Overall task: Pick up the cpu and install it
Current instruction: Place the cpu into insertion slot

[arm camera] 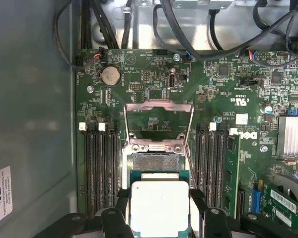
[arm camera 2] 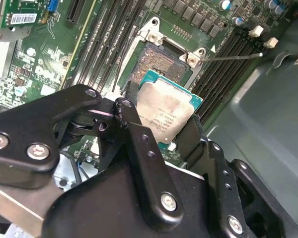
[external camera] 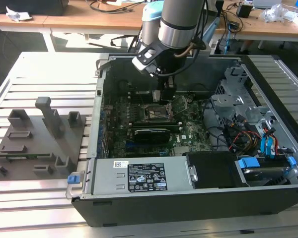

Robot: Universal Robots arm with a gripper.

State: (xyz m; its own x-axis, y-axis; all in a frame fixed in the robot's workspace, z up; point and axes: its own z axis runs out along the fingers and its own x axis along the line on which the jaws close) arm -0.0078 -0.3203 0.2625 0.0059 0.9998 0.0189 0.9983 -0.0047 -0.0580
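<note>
Status: fingers clamped on two edges of the cpu. It hangs just over the open socket, not seated; load plate up. Risk: any skew or tilt on descent would likely bend socket pins. The lever beside the socket may snag.

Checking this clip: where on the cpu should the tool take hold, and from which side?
By two opposite thin edges, coming down from above its flat metal top. The cpu is a thin square plate, and the tool clamps it exactly that way here, near the open socket.
</note>
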